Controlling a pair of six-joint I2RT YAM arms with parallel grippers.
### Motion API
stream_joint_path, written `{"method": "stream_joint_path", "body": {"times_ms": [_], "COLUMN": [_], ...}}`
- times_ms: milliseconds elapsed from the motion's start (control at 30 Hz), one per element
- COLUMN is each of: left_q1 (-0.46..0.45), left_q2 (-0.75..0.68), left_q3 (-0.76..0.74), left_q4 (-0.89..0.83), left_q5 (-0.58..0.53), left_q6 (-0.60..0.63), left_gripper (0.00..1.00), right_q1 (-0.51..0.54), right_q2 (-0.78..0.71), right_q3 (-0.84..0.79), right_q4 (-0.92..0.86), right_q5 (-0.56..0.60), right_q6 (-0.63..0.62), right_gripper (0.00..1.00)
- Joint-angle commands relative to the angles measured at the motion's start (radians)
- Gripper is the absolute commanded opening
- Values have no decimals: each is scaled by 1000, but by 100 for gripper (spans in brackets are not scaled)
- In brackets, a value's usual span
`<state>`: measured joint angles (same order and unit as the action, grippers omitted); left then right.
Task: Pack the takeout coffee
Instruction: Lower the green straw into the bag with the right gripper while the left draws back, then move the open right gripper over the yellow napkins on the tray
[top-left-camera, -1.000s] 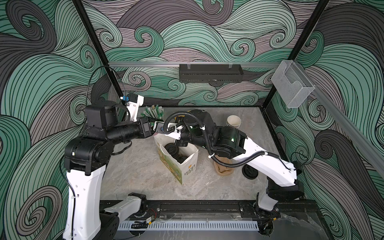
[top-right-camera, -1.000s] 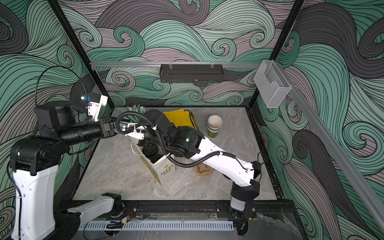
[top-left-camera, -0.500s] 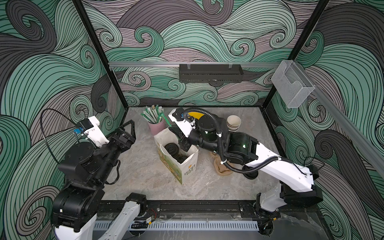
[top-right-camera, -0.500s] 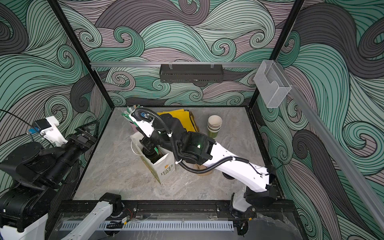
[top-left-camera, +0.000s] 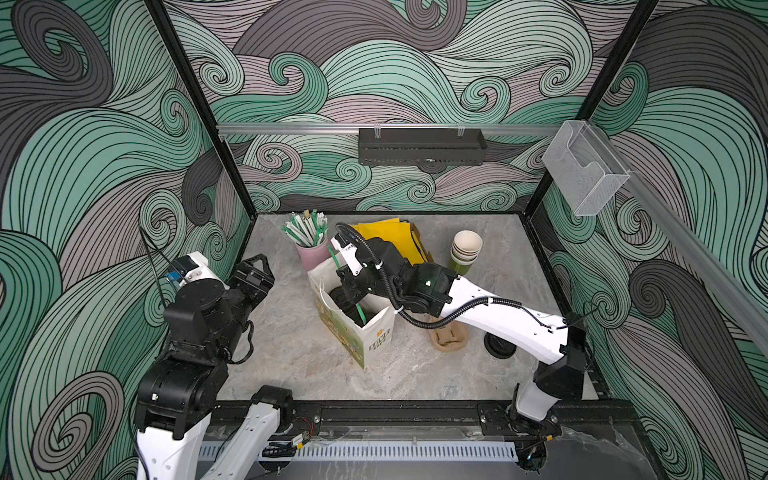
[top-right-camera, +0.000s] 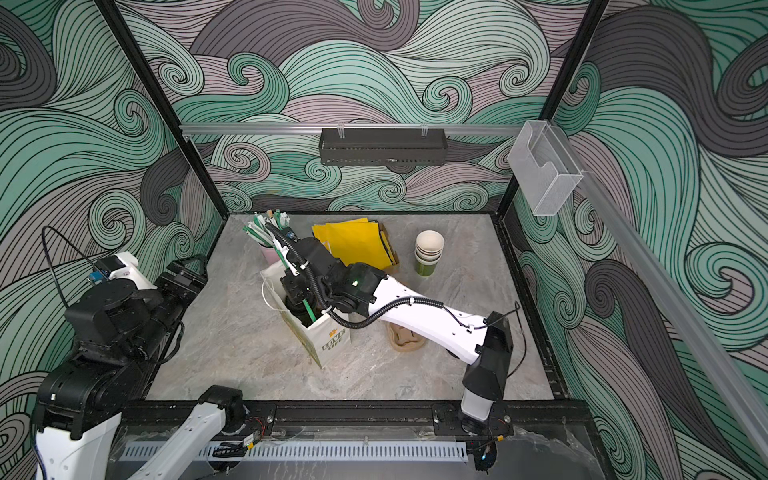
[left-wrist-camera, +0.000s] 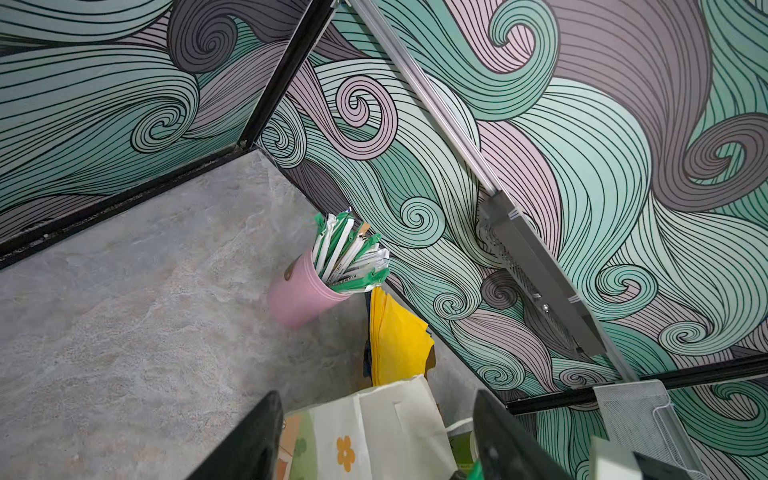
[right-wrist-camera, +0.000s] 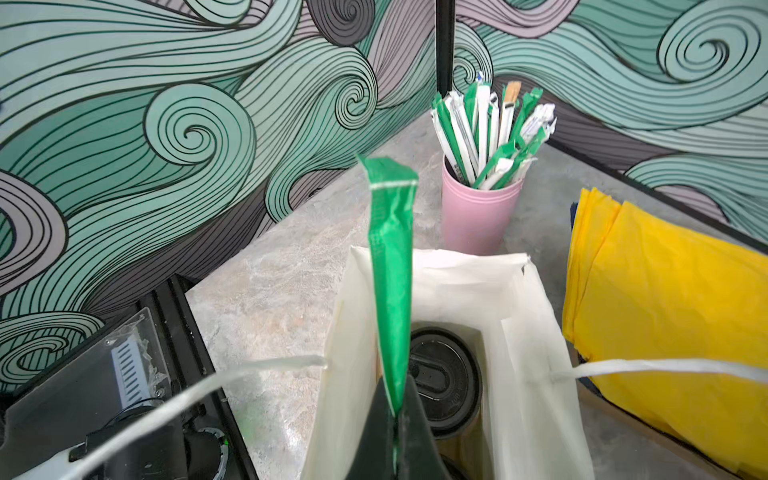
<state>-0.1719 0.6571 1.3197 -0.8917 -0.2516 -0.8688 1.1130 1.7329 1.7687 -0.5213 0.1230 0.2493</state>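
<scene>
Marble tabletop (top-left-camera: 291, 353), right hand (right-wrist-camera: 397, 411) clamped on green straw (right-wrist-camera: 390, 270) at bag (right-wrist-camera: 465, 270) mouth, left hand (left-wrist-camera: 376, 411) wide, empty.

takeout coffee (right-wrist-camera: 444, 380) | round black sip lid facing up, cup sides hidden | sitting upright | deep inside the open white paper bag (right-wrist-camera: 461, 286), lid well below the rim

- Left arm (top-left-camera: 195, 316): bulky black joints, white lower link, white wrist camera block (top-left-camera: 196, 266) with a blue part, thin black looping cable.
- Right arm (top-left-camera: 511, 324): white shell, black joints, small green lights, ribbed black hose (top-left-camera: 415, 323) with white ties.
- Fingers (left-wrist-camera: 249, 440): plain black wedges.
</scene>
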Motion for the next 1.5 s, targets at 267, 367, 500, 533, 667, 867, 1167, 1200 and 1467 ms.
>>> {"method": "stream_joint_path", "body": {"times_ms": [267, 367, 500, 533, 667, 867, 1167, 1200, 1467], "left_q1": [-6, -6, -6, -6, -6, -6, -6, -6, -6], "left_q2": [4, 5, 11, 12, 22, 41, 55, 55, 93], "left_q3": [-33, -33, -28, -27, -13, 2, -7, -10, -49], "left_q4": [-11, -13, -13, -13, -15, -10, 64, 78, 158], "left_q5": [-3, -4, -3, -2, 1, 5, 16, 19, 91], "left_q6": [-31, -34, -33, -31, -18, 11, 106, 114, 111], "left_gripper": [73, 73, 73, 73, 73, 73, 73, 73, 73], "right_q1": [-4, -7, -15, -18, -20, -20, -30, -32, -182], "right_q2": [59, 84, 117, 124, 142, 109, -104, -135, -445], "right_q3": [27, 30, 47, 56, 95, 154, 205, 191, -88], "right_q4": [-200, -200, -199, -199, -217, -270, -305, -306, -373], "right_q5": [-170, -177, -181, -183, -195, -185, -125, -94, 302], "right_q6": [138, 162, 172, 174, 173, 148, 28, 22, 218], "right_gripper": [11, 12, 14, 15, 31, 43, 47, 47, 49]}}
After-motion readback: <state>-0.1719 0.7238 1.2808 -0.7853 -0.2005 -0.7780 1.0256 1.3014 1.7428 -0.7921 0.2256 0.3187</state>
